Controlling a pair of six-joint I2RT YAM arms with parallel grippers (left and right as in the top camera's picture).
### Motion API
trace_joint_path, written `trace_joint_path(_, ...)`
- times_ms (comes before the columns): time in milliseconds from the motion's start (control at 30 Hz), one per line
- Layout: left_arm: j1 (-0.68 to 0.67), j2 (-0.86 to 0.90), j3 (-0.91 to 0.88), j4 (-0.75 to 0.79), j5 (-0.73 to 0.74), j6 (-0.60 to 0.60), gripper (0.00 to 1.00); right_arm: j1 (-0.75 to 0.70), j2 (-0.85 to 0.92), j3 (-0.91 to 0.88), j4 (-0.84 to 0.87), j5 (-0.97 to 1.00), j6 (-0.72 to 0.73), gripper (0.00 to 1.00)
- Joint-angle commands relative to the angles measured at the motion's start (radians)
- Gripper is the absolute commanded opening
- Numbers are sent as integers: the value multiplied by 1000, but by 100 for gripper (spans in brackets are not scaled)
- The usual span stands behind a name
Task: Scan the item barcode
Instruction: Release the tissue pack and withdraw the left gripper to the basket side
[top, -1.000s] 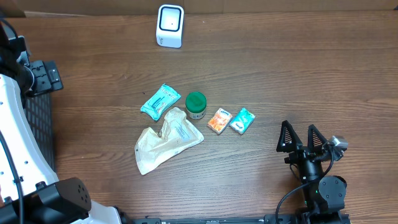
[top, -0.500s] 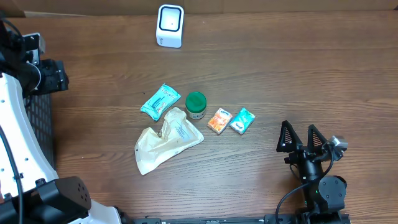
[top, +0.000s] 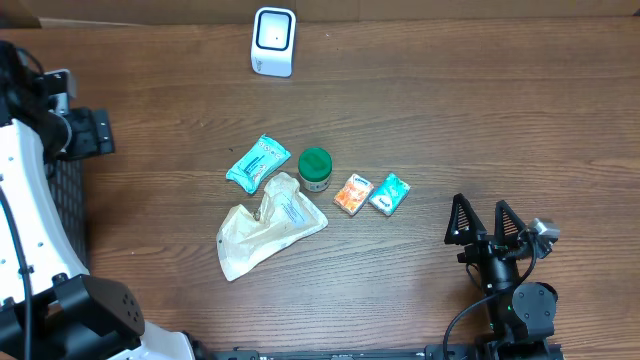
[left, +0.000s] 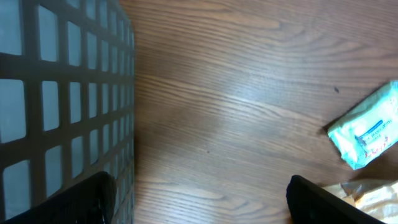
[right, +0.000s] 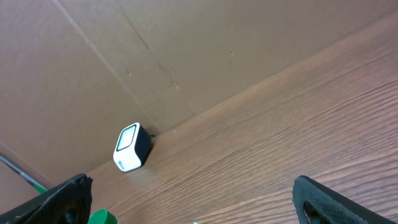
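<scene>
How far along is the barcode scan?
Done: nothing visible. The teal packet, green-lidded jar, two small packets and beige pouch all lie mid-table, away from the scanner.
In hand: nothing. The left gripper and right gripper are open and empty.
Left: pick an item and show its barcode to the scanner.

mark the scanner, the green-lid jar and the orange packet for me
scanner (top: 273, 40), overhead view, middle of its dark front window
green-lid jar (top: 315, 161), overhead view, centre of the lid
orange packet (top: 352, 193), overhead view, middle of its printed face
</scene>
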Motion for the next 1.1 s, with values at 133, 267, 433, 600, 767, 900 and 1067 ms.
trace_joint_path(133,125,9,-5,25,-45,11,89,-3,-8,-10,4,3,-11,100)
trace_joint_path(267,150,9,-5,25,-32,-6,89,-3,-8,-10,4,3,-11,100)
trace_joint_path(433,113,9,-5,26,167,43,89,-3,-8,-10,4,3,-11,100)
trace_joint_path(600,-34,9,-5,24,299,106,93,-2,-8,-10,4,3,-11,100)
trace_joint_path(767,-159,9,-5,56,105,8,100,-2,-8,-10,4,3,-11,100)
trace_joint_path(900,-145,9,-5,87,96,-9,100,-2,-8,-10,4,3,-11,100)
trace_joint_path(1067,-143,15,-6,98,31,-8,100,-2,-8,-10,4,3,-11,100)
